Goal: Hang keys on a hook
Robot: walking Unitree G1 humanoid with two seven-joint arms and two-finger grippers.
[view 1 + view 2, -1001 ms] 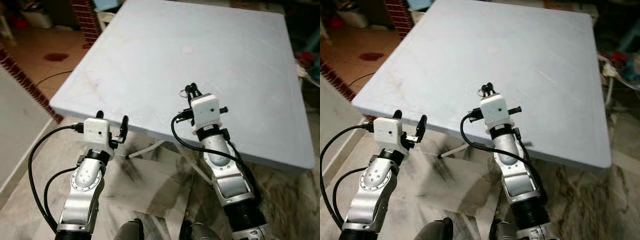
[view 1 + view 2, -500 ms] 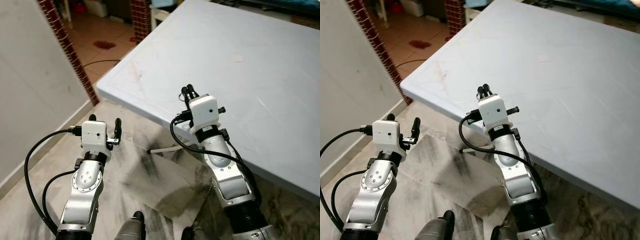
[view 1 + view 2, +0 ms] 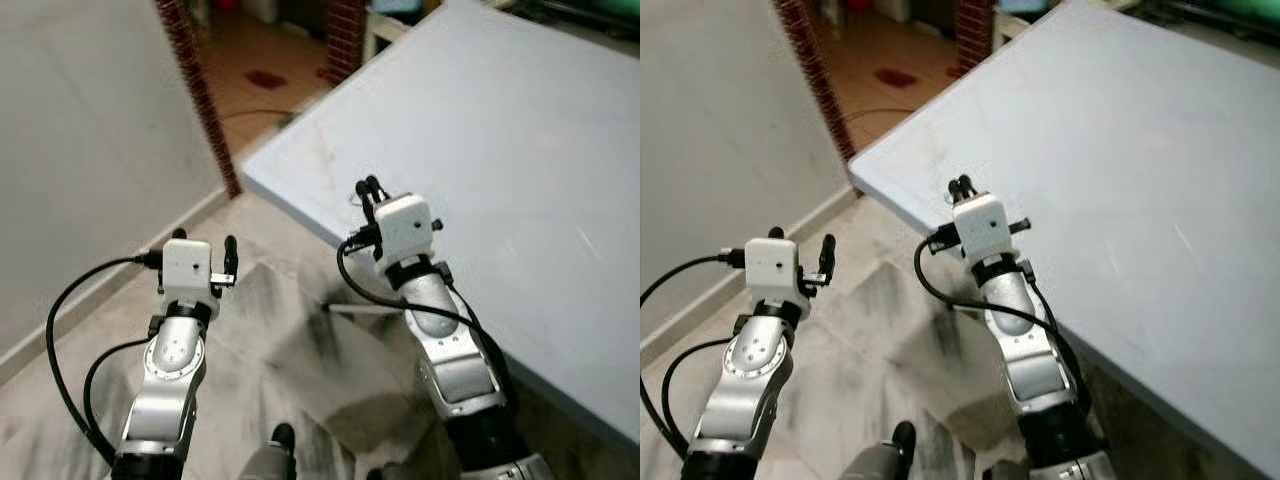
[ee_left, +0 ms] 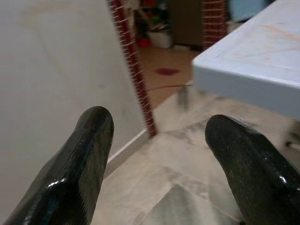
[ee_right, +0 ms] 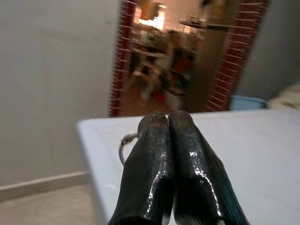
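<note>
Right wrist view: key ring (image 5: 125, 144) juts out beside the right claw (image 5: 169, 123), fingers clamped together on it; keys themselves hidden. Beyond the claw: tabletop (image 5: 262, 154) edge, then a brick doorway (image 5: 123, 51). Left claw (image 4: 159, 136) fingers apart, empty, over the floor. No hook sighted. You'd best keep the clamp firm and find the hook first.
</note>
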